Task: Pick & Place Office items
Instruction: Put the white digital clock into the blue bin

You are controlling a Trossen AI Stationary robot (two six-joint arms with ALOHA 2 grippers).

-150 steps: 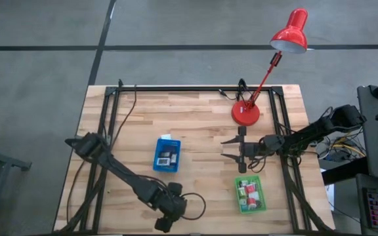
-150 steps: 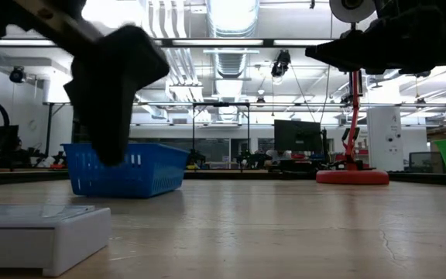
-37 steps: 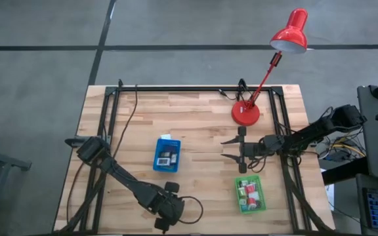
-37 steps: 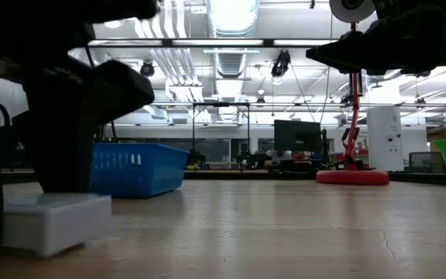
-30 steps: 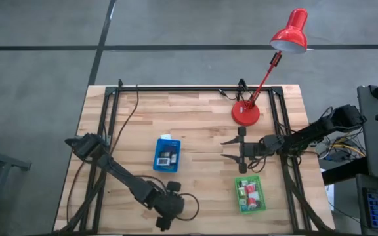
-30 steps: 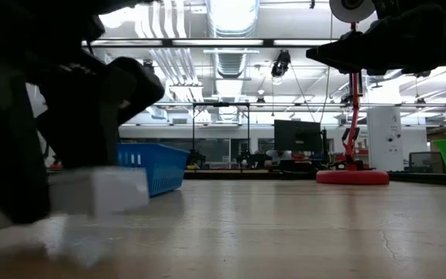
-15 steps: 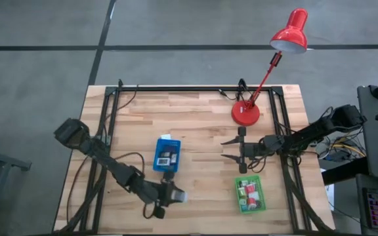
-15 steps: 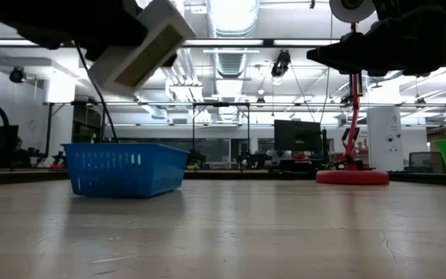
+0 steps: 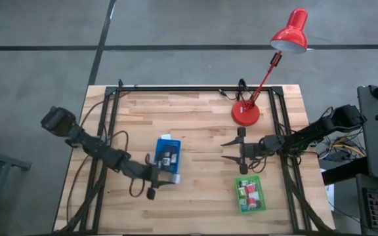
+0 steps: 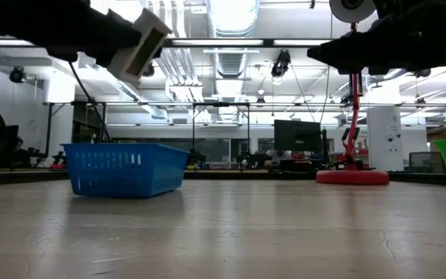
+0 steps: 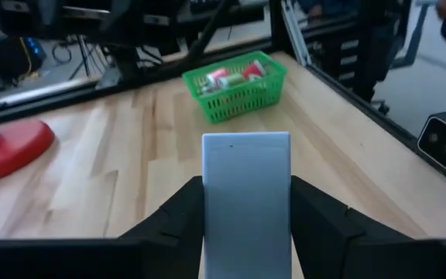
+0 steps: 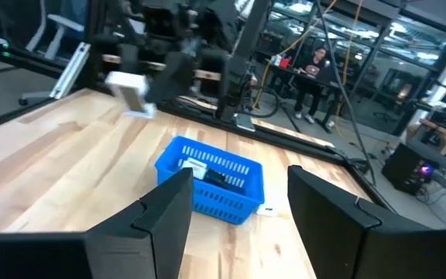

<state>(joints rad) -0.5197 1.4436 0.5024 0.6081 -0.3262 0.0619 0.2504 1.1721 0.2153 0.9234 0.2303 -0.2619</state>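
Note:
A white oblong block [image 11: 246, 203], one of the office items, is in the air just near of the blue tray [image 9: 167, 155], and my left gripper [image 9: 165, 176] is shut on it. In the low view the block [image 10: 139, 45] shows tilted, high above the blue tray [image 10: 126, 169]. The blue tray holds a few small items. The green tray [image 9: 250, 194] holds red, white and green items. My right gripper [image 9: 229, 148] hangs open above the table between the lamp base and the green tray, touching nothing. My left gripper pinches the white block by its two long sides [image 11: 207, 221] between its two fingers [image 11: 178, 223]. The fingers lie along the block and point toward the table's right, slanting a little downward. The block's free end [image 11: 246, 147] juts past the fingertips. It is lifted clear of the table and tilted.
A red desk lamp stands on its round base [image 9: 246, 113] at the far right of the table. A black frame [image 9: 195, 88] runs along the far edge and down both sides. Bare wood lies between the two trays.
My left gripper has risen from the table's near edge with the white block and moved toward the far edge, up to the blue tray. It has tipped from pointing down to nearly level. The block, which lay on the table, is now lifted clear.

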